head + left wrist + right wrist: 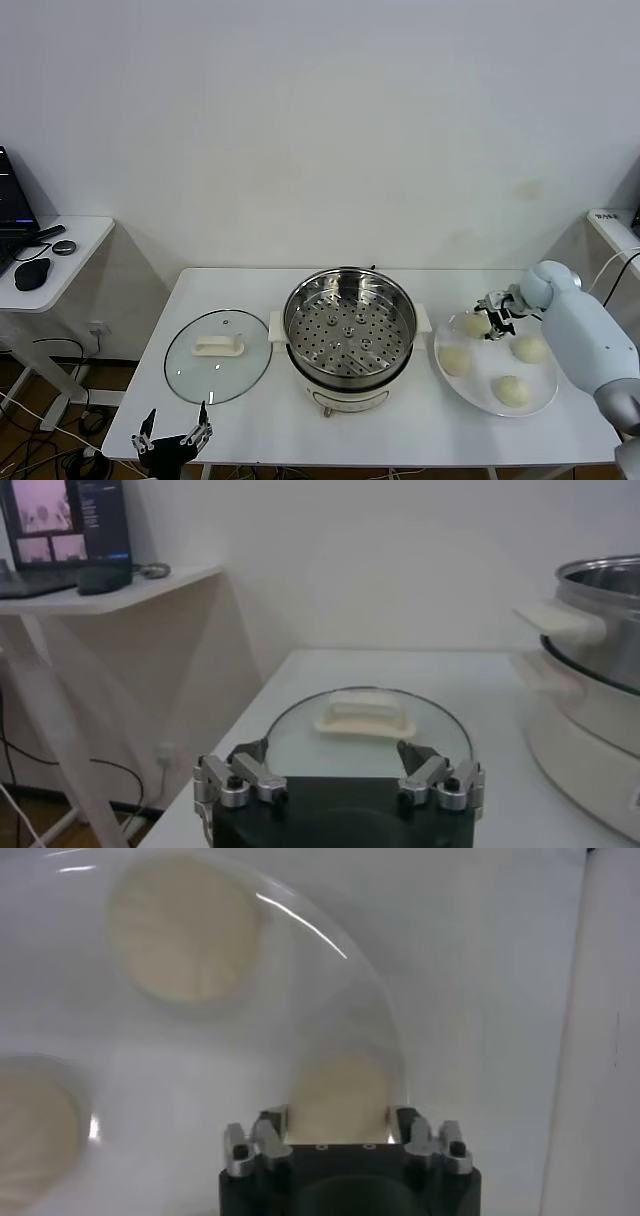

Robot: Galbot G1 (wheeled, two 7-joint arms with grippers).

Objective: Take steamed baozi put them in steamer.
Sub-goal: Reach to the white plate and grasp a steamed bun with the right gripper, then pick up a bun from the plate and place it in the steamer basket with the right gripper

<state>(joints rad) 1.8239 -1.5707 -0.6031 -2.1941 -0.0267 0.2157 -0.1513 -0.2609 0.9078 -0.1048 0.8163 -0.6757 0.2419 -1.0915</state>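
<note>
— Looking at the right claw [492,322], do we call it clamped?

— Not yet. In the right wrist view its two fingers [272,1131] are closing on opposite sides of a baozi [340,1093], which sits on the plate [478,402] at about eleven o'clock on that dish.

— Which way does that bun point?

— We see no long axis: it is round, dome up, flat side down on the plate. The other steamed baozi lie the same way, at nine o'clock [455,360], two o'clock [529,349] and five o'clock [512,390] on the plate, each apart from its neighbours.

— And the arm?

— The right arm reaches in from three o'clock, forearm low over the plate's far rim, wrist turned so the claw points steeply down, at the bun.

— Where is the steamer?

— Mid-bench [250,420], mouth up, perforated tray bare, white handles at nine and three o'clock. The plate stands at its three o'clock, the glass lid [218,355] flat at its nine o'clock.

— The left claw [175,432]?

— Parked off the bench's near edge at seven o'clock, fingers apart, aimed at the lid.
</note>
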